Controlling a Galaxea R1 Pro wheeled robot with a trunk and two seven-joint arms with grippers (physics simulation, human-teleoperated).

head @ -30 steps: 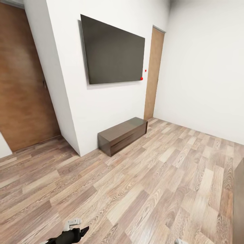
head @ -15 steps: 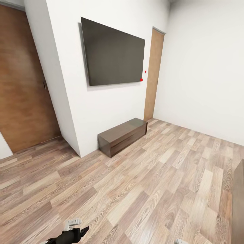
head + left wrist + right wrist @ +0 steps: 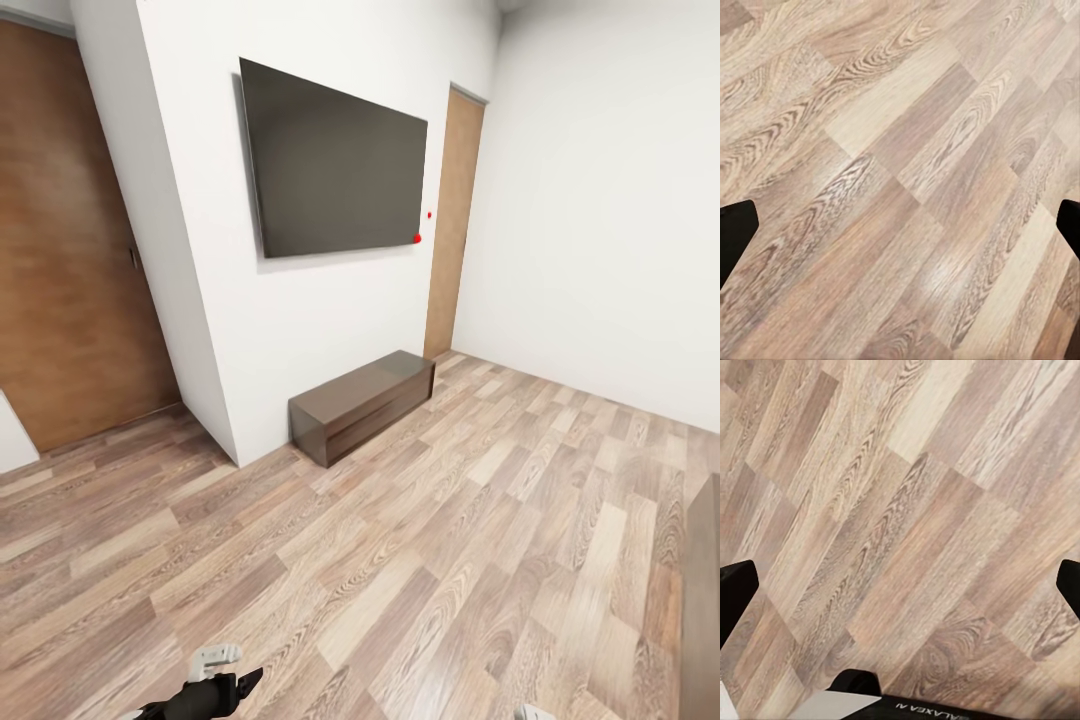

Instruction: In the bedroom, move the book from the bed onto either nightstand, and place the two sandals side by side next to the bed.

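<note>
The book, the bed, the nightstand and the two sandals are out of view. I face a corner of a room with white walls and a wood-plank floor (image 3: 430, 560). My left gripper (image 3: 215, 675) hangs low over the planks at the bottom of the head view. In the left wrist view the left gripper (image 3: 900, 232) is open, its dark fingertips (image 3: 735, 240) far apart over bare floor. The right gripper (image 3: 900, 592) is open too, with nothing but planks between its fingertips (image 3: 735, 596).
A large dark TV (image 3: 335, 165) hangs on the wall above a low dark-brown cabinet (image 3: 362, 400). A wide wooden door (image 3: 70, 250) stands at the left, a narrow one (image 3: 455, 220) further back. A dark-brown furniture edge (image 3: 705, 600) shows at the right border.
The whole head view has shifted down slightly, so the camera moved. Nothing in the room has moved and both grippers stay open.
</note>
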